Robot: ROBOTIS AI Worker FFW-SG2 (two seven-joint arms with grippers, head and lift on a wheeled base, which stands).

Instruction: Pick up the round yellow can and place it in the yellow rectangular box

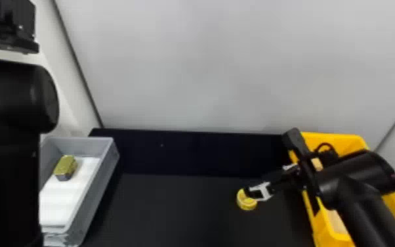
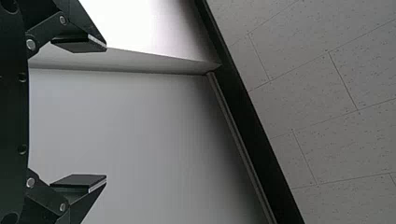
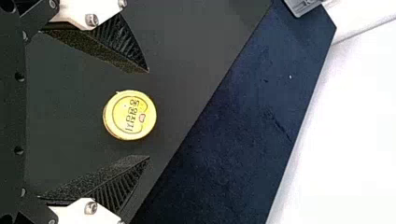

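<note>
Well, open pincer (image 1: 255, 184) still above can (image 1: 247, 204).

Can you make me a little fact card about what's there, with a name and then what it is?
Round yellow can: on the black table, not in the box
Right gripper: open, fingers above the can, not yet around it
Left gripper: open, empty
Yellow box: far right
Gray bin: left, holding a yellowish block
</note>
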